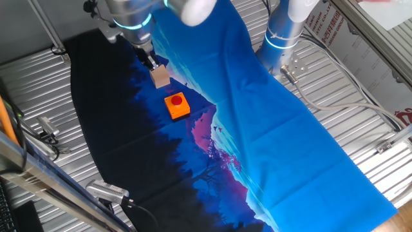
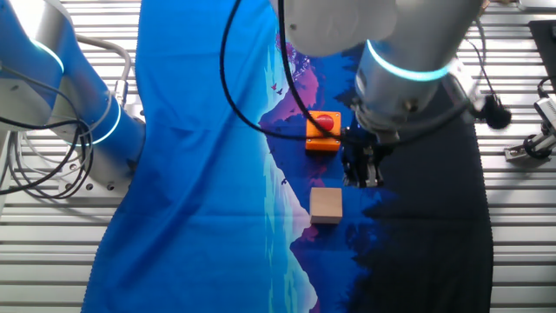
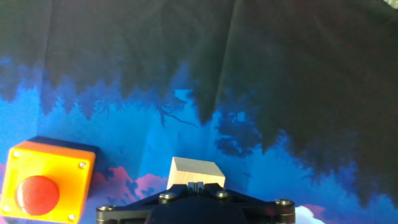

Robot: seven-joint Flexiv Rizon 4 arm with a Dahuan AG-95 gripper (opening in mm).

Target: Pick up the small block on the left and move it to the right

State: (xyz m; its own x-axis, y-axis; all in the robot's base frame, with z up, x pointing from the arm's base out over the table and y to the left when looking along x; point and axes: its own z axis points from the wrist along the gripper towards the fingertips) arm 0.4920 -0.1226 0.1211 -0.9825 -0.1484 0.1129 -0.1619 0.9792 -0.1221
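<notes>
At the hand view's bottom edge, we are seeing our gripper (image 3: 196, 190) closed above the small block (image 3: 196, 172), orange block (image 3: 46, 186) sitting lower left.

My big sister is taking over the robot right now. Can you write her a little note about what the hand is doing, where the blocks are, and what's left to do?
Gripper: above the small wooden block. The hand view shows the block below the fingertips; the jaws are shut and empty, and the block is still on the cloth.

Things: the block lies on the blue printed cloth, close beside the orange block with the red round top, not touching it.

Done: the gripper is above the block.

Left: open the jaws, go down, grip the block, lift, carry it to the right, set it down.
</notes>
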